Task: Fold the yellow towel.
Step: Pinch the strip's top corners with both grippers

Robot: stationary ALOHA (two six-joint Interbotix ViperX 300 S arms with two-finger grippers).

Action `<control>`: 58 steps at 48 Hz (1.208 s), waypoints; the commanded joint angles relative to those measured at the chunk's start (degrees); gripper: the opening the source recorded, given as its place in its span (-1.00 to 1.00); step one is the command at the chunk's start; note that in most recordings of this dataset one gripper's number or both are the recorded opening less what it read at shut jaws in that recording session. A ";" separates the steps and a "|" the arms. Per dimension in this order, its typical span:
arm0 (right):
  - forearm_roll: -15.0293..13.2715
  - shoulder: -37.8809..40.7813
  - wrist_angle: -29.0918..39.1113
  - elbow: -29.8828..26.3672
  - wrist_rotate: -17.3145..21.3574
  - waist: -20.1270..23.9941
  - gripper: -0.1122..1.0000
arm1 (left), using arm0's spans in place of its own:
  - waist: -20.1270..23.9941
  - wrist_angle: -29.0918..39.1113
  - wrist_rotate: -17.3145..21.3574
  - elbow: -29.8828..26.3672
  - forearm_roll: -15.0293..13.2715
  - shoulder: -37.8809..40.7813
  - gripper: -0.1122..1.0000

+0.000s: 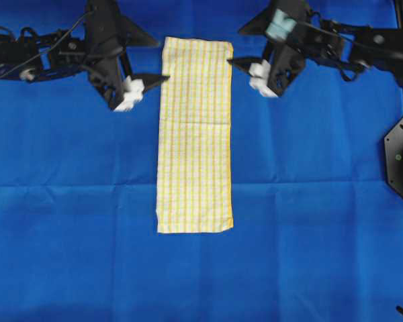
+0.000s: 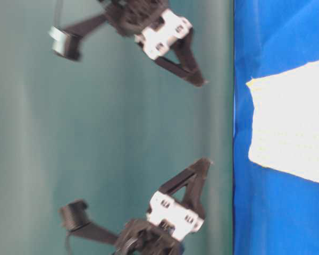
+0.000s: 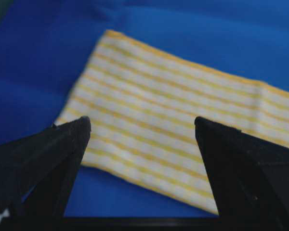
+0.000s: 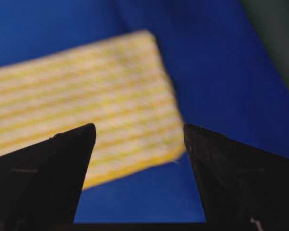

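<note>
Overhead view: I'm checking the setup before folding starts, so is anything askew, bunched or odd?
Nothing stands out. The long white cloth towel with yellow checks lies flat and nearly straight on the blue tablecloth, which shows only faint creases.

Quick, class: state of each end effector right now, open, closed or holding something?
Left end effector: open, holding nothing, above the yellow towel.
Right end effector: open, holding nothing.

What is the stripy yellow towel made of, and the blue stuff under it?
The yellow towel looks like thin woven cloth, matte: it lies flat, with fine woven yellow lines and a faint fold crease. The blue tablecloth also seems to be fabric, smooth and plain, judging by its soft creases.
</note>
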 commanded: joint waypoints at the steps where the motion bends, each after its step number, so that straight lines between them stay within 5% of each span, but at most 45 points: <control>1: 0.35 2.37 -0.26 -2.37 0.09 -1.58 0.55 | 2.29 -2.99 0.09 -2.02 0.09 2.72 0.72; 31: 4.13 18.19 -2.46 -7.82 0.18 -4.92 0.55 | 7.29 -6.50 0.00 -10.20 0.00 20.39 0.67; 40: 5.19 19.34 -2.20 -8.44 0.18 -4.92 0.49 | 7.38 -6.59 0.00 -9.76 0.00 21.62 0.36; 46: 5.45 19.34 -2.37 -8.53 0.18 -4.83 0.18 | 7.29 -7.03 0.18 -9.67 0.00 21.62 -0.12; 54: 6.24 19.42 -2.55 -8.53 0.18 -4.75 -0.68 | 6.94 -8.79 1.41 -9.58 0.09 21.62 -0.64; 58: 6.24 19.34 -2.99 -8.35 0.18 -4.57 -0.76 | 6.86 -8.96 2.55 -9.58 0.09 21.62 -0.71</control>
